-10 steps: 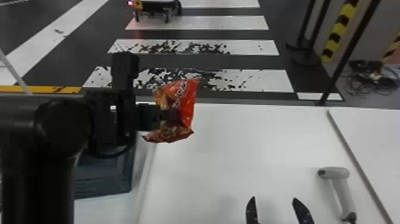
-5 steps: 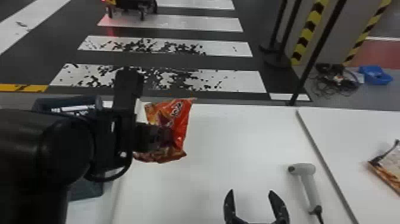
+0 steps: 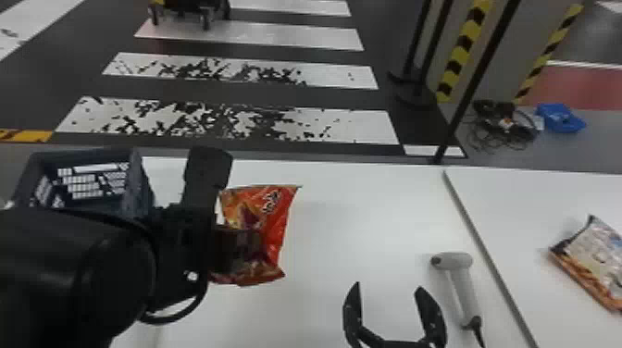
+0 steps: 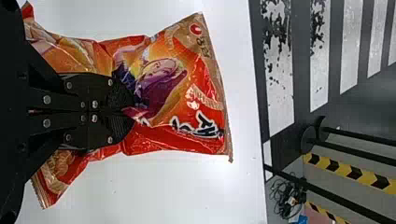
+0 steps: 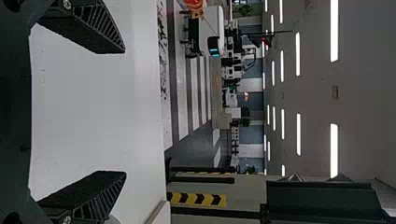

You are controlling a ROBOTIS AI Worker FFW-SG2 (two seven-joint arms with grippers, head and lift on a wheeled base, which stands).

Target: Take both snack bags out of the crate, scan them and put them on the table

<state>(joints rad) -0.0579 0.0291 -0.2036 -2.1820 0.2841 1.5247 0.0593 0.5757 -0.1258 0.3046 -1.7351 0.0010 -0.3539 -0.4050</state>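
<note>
Red snack bag [image 4: 187, 88] in the left gripper [image 4: 132, 113], held above the left part of the white table [image 3: 351, 217], just to the right of the blue crate [image 3: 135, 185]. The two fingers are drawn together, tips nearly meeting, with the film gathered between them around the middle of the bag; the body bulges on either side and the crimped end seams are free. The right gripper [image 3: 388, 285], at the near side of the table, has its fingers spread wide with nothing between them. The scanner [image 3: 463, 287] lies just to its right, and a second snack bag [image 3: 592, 259] lies flat farther right, beyond the table seam [image 3: 486, 259]. Handling, as judged: the bag should be light and soft, a slack film that creases and swings about the pinch; its glossy face may slip if the grip is loosened in part, and brittle contents could crumble if squeezed harder. The present mid-body hold suits carrying, though the fingers and folds may hide or bend a printed code. Should a second hold be needed, the flat crimped edge farthest from the left fingers offers thin, firm material and spares the contents.
</note>
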